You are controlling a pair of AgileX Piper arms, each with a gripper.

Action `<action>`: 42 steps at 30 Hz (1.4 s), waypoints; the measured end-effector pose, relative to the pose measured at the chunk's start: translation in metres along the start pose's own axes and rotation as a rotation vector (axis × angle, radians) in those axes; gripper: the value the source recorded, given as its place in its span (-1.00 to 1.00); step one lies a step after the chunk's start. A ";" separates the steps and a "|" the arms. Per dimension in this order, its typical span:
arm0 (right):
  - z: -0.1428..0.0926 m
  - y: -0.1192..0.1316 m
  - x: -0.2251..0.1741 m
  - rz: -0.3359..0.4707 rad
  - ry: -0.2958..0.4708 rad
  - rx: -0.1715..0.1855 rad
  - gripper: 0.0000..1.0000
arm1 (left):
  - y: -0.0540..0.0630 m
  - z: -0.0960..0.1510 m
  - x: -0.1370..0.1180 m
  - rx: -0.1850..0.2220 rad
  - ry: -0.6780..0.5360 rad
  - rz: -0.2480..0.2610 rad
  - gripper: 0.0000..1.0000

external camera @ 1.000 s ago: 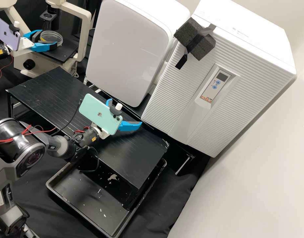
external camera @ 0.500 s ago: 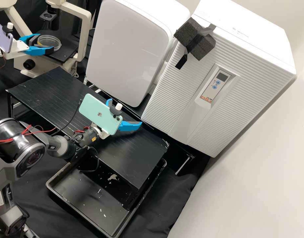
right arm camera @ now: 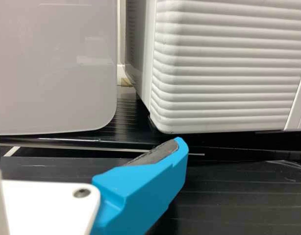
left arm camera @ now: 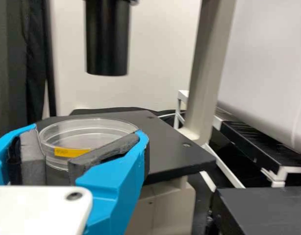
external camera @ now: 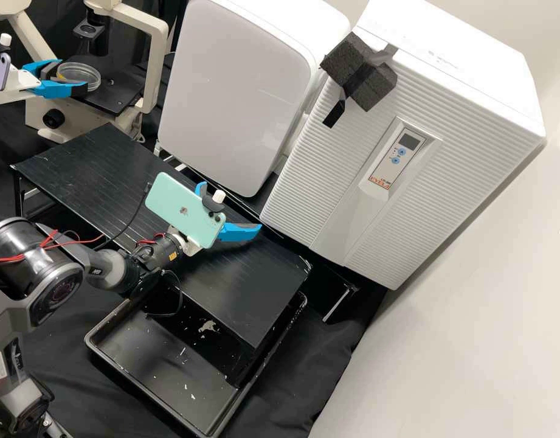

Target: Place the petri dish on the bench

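Beside the microscope stage at the back left, my left gripper (external camera: 70, 76) is shut on the clear petri dish (external camera: 88, 76), which is level. In the left wrist view the dish (left arm camera: 99, 128) with its yellow label sits between the dark pads of the left gripper (left arm camera: 86, 133), with the black stage behind it. Over the black bench (external camera: 103, 164) my right gripper (external camera: 230, 205) stands open with nothing between its fingers. In the right wrist view the right gripper (right arm camera: 87, 138) has its fingers wide apart.
The microscope stage (external camera: 115, 97) and its cream frame (external camera: 155, 67) stand close to the dish. Behind the bench are a white rounded unit (external camera: 231, 91) and a ribbed white cabinet (external camera: 328, 182). A black tray (external camera: 164, 365) lies below the bench's near side.
My left gripper has drawn back leftward and slightly down in the high view, carrying the dish away from the middle of the microscope stage. The right arm has kept still.
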 end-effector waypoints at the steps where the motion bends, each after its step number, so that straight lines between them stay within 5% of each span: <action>1: 0.000 0.000 0.000 0.000 0.000 0.000 1.00 | 0.003 -0.002 -0.002 0.000 0.010 0.005 -1.00; 7: 0.000 0.000 0.000 0.000 0.000 0.000 1.00 | 0.011 -0.002 -0.006 -0.018 0.008 0.032 -1.00; 22: 0.000 0.000 0.000 0.000 0.000 0.000 1.00 | 0.007 0.005 -0.006 -0.033 -0.025 0.013 -1.00; 28: 0.000 0.000 0.000 0.000 0.000 0.000 1.00 | -0.003 0.035 -0.014 0.021 -0.177 -0.045 -1.00; 36: 0.000 0.000 0.000 0.000 0.000 0.000 1.00 | -0.020 0.084 -0.027 0.148 -0.468 -0.107 -1.00; 42: 0.000 0.000 0.000 0.000 0.000 0.000 1.00 | -0.025 0.110 -0.031 0.147 -0.618 -0.160 -1.00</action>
